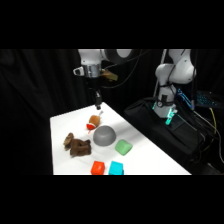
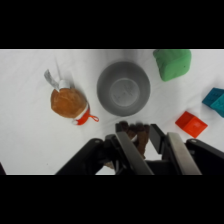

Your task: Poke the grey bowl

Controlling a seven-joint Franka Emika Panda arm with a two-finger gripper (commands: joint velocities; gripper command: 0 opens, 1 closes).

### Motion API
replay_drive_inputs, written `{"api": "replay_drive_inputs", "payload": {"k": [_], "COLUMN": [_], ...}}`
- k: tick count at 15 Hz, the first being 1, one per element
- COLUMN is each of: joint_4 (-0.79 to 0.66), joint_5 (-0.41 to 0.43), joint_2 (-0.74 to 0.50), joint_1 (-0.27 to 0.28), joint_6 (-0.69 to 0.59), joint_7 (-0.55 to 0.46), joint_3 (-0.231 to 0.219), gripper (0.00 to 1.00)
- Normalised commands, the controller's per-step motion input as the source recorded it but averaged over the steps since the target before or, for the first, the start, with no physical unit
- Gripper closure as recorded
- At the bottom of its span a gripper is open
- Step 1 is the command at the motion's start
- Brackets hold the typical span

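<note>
I have the gripper (image 1: 98, 106) hanging above the table's far end with fingers about half open (holding nothing), the bowl (image 1: 104, 135) mid-table beside the plush (image 1: 77, 145), not yet poked.

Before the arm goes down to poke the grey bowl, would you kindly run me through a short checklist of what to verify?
1. Grey bowl in sight in both views: ok.
2. Claw above the table, not touching anything: ok; it hangs over the far part of the table.
3. Claw lined up over the bowl: not ok; in the side view it sits beyond the bowl, nearer the orange-red round toy.
4. Bowl top free of other things: ok; the green block, red block and brown plush toy lie apart from it.
5. Fingers shut for a poke: not ok; they are about half open.
</note>
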Motion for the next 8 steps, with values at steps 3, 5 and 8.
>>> {"api": "replay_drive_inputs", "payload": {"k": [3,5,8], "joint_4": [-0.03,0.02,0.07], "joint_5": [0.057,0.078,0.171], "joint_2": [0.13,0.24,0.29], "joint_1": [-0.024,-0.038,-0.062], "joint_6": [0.31,0.34,0.28], "joint_7": [0.02,-0.03,-0.13], "joint_3": [-0.001,-0.011,0.002], "gripper": [1.0,1.0,1.0]}}
